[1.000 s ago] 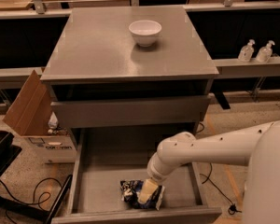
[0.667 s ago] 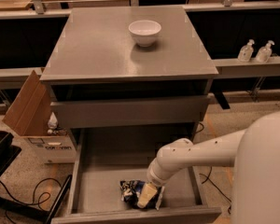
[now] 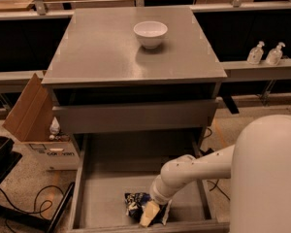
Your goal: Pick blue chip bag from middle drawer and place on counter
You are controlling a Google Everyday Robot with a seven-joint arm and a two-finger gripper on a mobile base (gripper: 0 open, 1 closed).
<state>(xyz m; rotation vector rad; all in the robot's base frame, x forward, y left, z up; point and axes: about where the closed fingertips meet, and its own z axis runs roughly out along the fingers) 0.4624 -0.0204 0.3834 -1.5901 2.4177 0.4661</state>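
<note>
1. Gripper [image 3: 150, 216]: low in the open drawer, near its front wall. You see a cream, wedge-shaped tip lying over the middle of the bag. Whether it is parted or clamped on the bag, you cannot tell; the wrist covers that spot.

2. Bag [image 3: 134, 202]: small, crumpled dark-blue foil with white and black print. It lies on the drawer floor near the front, about midway across. Its middle is partly hidden under the gripper.

3. Arm [image 3: 194, 171]: smooth white tube, rounded at the joint. It slants down from the right into the drawer. A large white dome of the robot's body fills your lower right corner and is cut off by the frame.

4. Drawer [image 3: 111, 178]: wide, shallow, grey, pulled out, with a flat floor and low side walls. Its front edge is cut off at the bottom of the frame.

5. Closed drawer front [image 3: 136, 116]: plain grey panel, just above the open drawer.

6. Counter [image 3: 102, 52]: smooth grey square top, slightly glossy, with a thin overhanging edge.

7. Bowl [image 3: 150, 33]: white, round, upright on the counter towards its back.

8. Box [image 3: 36, 125]: brown cardboard, flap raised, on the floor left of the cabinet. Its contents are hard to make out.

9. Bottles [image 3: 265, 53]: two pale pump bottles side by side on the ledge at right.
</note>
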